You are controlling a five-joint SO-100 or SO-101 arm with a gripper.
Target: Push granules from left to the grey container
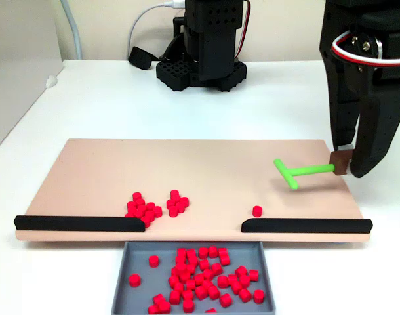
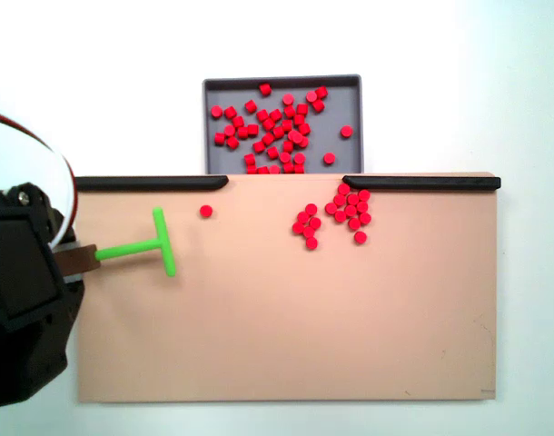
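Observation:
Several red granules (image 1: 154,207) lie clustered on the tan board (image 1: 206,164) behind the left black bar in a fixed view, and one stray granule (image 1: 257,210) sits by the right bar. Many more fill the grey container (image 1: 131,298) below the gap between the bars. In the top-down fixed view the cluster of granules (image 2: 336,213) sits just below the right bar, near the grey container (image 2: 345,109). My gripper (image 1: 347,163) (image 2: 77,261) is shut on the brown end block of the green T-shaped pusher (image 1: 298,172) (image 2: 154,243), whose crossbar rests far from the cluster.
Two black bars (image 1: 79,223) (image 1: 305,226) line the board's edge toward the container, leaving a gap between them. The arm's black base (image 1: 200,65) and a white cable stand behind the board on the white table. Wide bare board (image 2: 286,318) lies away from the container.

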